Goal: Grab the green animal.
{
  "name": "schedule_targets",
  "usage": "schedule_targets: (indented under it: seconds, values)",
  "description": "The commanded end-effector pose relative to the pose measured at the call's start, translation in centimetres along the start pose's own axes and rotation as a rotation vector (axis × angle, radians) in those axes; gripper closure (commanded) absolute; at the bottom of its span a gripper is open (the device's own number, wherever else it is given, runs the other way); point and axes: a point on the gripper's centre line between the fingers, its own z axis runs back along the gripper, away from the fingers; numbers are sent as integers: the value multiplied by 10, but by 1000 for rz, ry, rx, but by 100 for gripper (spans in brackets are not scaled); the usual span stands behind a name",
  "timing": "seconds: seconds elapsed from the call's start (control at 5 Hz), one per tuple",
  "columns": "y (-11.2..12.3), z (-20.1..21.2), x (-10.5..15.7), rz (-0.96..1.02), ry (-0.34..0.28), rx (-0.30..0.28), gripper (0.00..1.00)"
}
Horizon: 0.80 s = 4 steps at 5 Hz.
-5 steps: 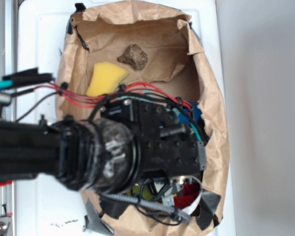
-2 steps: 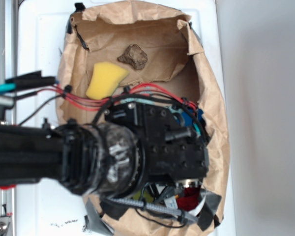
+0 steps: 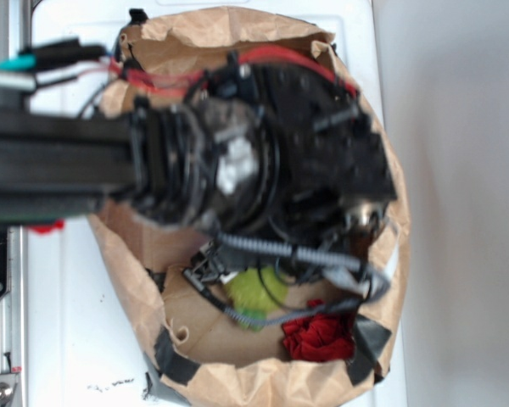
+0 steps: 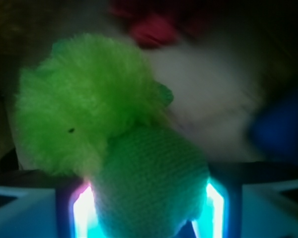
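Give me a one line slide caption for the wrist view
Gripper closed on the smooth body of the green animal, its fuzzy lime head above the fingers.

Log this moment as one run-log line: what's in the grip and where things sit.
grip: green animal between fingers, pinched at its smooth part | fuzzy part sticks out ahead | bag: red fabric lying inside

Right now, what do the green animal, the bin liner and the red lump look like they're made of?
Green animal: plush, with a fuzzy lime pile head and a smoother, knit-looking darker body; soft and matte.
Bin liner: brown kraft paper, creased and torn at the rim, patched with dark tape.
Red lump: crumpled fabric, possibly velvety; too blurred to confirm.
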Motion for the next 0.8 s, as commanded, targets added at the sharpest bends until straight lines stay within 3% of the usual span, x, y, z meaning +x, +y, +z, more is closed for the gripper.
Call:
schedule_targets:
  seconds: [0.0,0.2,0.4,0.6]
  values:
    - [13,76,-18,275,-160,147,100]
    - [-5,102,-18,310,-244,196,100]
    - [-11,117,-20,389,-271,216,100]
    - [-21,131,-22,498,-260,261,100]
